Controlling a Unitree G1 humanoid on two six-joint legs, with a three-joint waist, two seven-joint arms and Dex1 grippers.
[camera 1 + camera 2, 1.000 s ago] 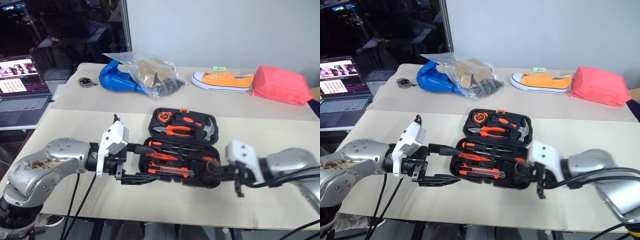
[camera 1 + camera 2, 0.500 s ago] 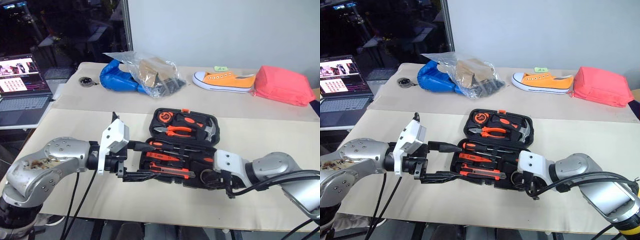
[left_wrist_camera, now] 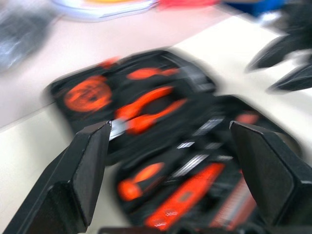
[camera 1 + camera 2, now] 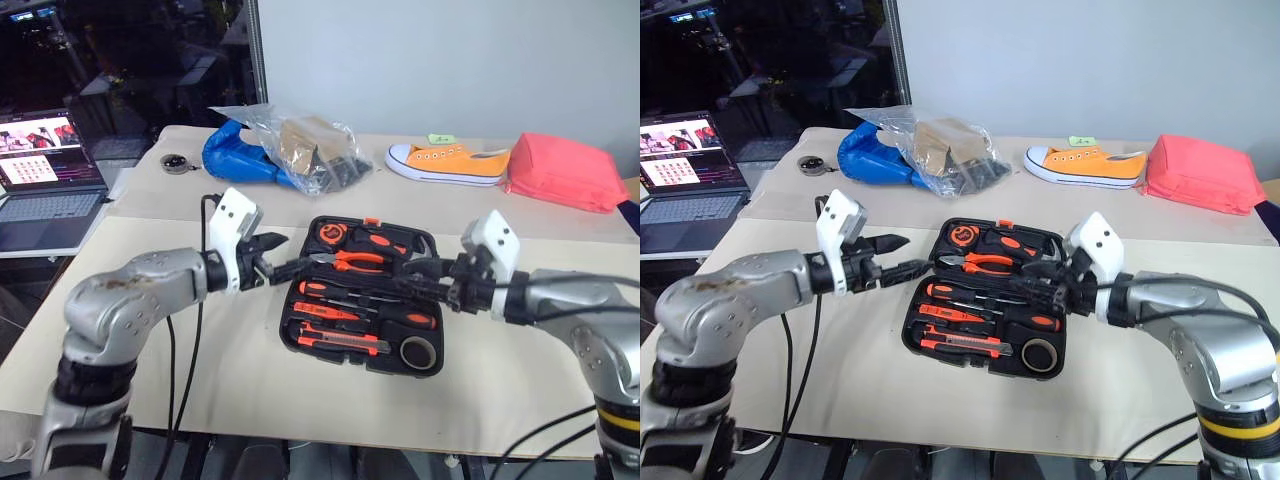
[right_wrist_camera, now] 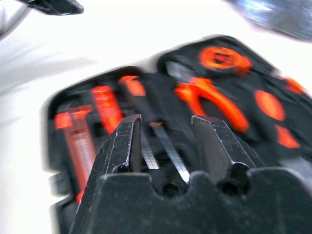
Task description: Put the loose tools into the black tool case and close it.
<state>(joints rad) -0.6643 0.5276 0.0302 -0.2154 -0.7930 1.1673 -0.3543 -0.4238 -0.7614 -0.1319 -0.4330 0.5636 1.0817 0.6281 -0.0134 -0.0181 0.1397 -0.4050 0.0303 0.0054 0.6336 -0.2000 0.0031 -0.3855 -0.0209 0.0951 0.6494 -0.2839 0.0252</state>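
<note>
1. The tabletop (image 4: 180, 400) carries the black tool case (image 4: 430, 247), lying open near the front edge between the two arms.
2. The case looks like stiff moulded plastic, light but awkward; its far half should hinge over best if pushed at the rim near the orange latch (image 4: 369, 221).
3. The left gripper (image 4: 283, 262) has its jaws spread wide and empty; the right gripper (image 4: 425, 275) has its jaws partly apart, pinching nothing.
4. The screwdrivers (image 4: 335, 293), utility knife (image 4: 345, 341) and tape roll (image 4: 417, 352) sit in their recesses; they are small and slippery.
5. The eye views show the latch and the case's place; the wrist views show the recesses close up.
</note>
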